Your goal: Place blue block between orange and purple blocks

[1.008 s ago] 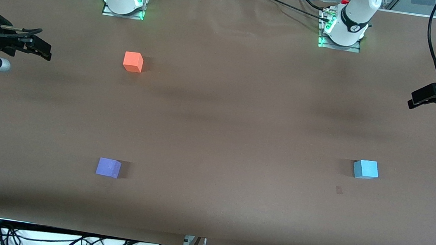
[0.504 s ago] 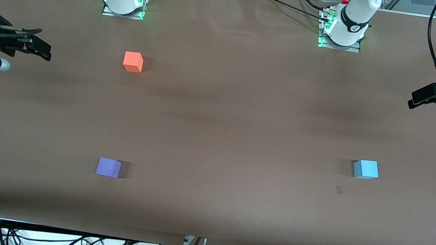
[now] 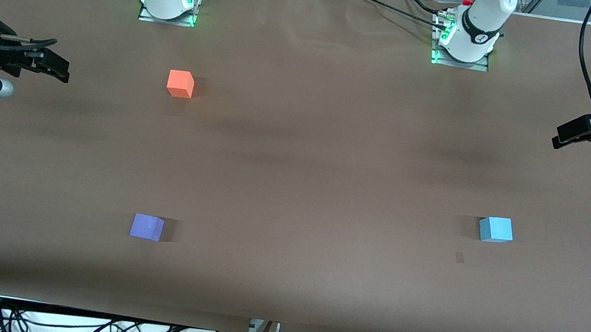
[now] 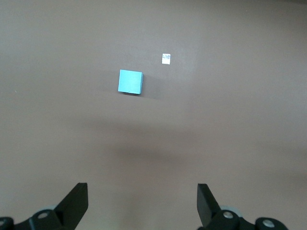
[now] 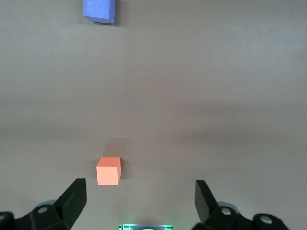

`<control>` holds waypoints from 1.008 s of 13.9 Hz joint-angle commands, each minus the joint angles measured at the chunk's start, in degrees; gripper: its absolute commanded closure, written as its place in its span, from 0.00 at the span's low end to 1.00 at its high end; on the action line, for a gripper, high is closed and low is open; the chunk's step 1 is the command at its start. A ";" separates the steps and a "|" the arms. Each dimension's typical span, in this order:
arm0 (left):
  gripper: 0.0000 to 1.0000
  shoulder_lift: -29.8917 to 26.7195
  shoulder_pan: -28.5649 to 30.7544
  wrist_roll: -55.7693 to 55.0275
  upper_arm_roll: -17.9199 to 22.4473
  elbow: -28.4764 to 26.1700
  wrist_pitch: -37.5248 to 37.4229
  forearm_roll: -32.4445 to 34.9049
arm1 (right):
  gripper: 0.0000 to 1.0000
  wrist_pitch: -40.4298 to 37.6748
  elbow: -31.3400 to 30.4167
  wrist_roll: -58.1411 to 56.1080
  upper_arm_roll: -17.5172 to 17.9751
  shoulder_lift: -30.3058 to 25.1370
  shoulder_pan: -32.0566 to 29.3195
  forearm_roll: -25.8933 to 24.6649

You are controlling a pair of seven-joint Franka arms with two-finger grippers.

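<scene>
The left pincer (image 3: 558, 138) hangs with fingers spread wide over the bench's (image 3: 301, 161) left-arm end, empty. The blue block (image 3: 496, 229) sits on the bench at that end, alone, a small pale mark (image 4: 166, 58) near it. The orange block (image 3: 180, 83) and purple block (image 3: 147, 227) sit well apart toward the right arm's end, purple nearer the front camera. The right pincer (image 3: 62, 69), fingers also apart, waits over that end.

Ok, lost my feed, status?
Left gripper and right gripper open, empty, waiting at table ends. Blue block untouched. Orange block, purple block apart, gap unobstructed.
</scene>
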 commanded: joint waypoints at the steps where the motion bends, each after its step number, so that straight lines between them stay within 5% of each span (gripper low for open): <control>1: 0.00 0.39 0.34 0.29 -0.23 0.78 -0.30 1.10 | 0.00 0.22 0.01 -0.53 0.20 -0.53 -0.50 0.83; 14: 0.00 6.35 0.69 0.74 -0.23 1.04 5.49 2.15 | 0.00 0.66 0.01 -0.53 0.20 -0.53 -0.50 0.83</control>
